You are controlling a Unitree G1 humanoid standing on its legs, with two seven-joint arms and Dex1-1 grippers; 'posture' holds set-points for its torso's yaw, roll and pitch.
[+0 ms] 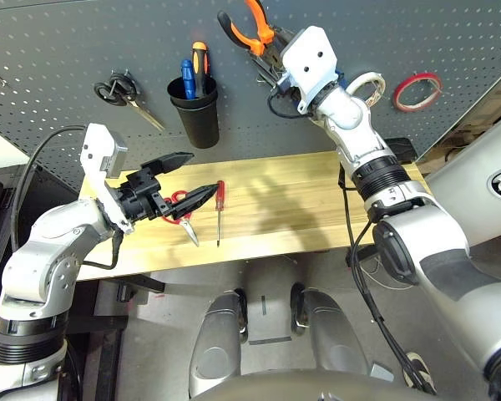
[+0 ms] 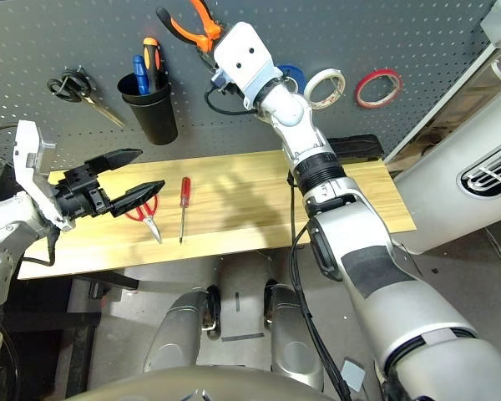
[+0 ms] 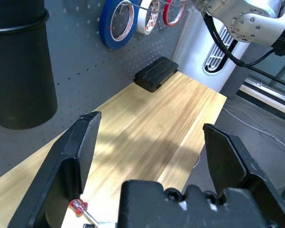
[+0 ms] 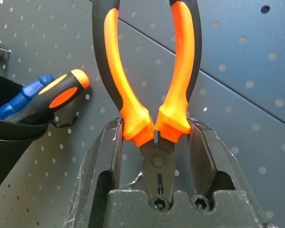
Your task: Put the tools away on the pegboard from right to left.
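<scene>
My right gripper point(image 1: 265, 52) is raised against the pegboard point(image 1: 58, 42), shut on the orange-and-black-handled pliers point(image 4: 154, 126) near their joint, handles pointing up. A thin red tape ring point(image 1: 417, 90) hangs on the board at the far right. On the wooden table point(image 1: 292, 200) lie a slim red-handled screwdriver point(image 1: 220, 209) and, to its left, red-handled scissors point(image 2: 142, 209). My left gripper point(image 1: 202, 173) hovers open well above the scissors, holding nothing.
A black cup point(image 1: 194, 109) on the board holds orange- and blue-handled drivers. Black-handled scissors point(image 1: 121, 90) hang at the left. White tape point(image 1: 366, 88) and blue tape point(image 3: 118, 21) hang beside the red ring. A black box point(image 3: 156, 73) sits at the table's back right.
</scene>
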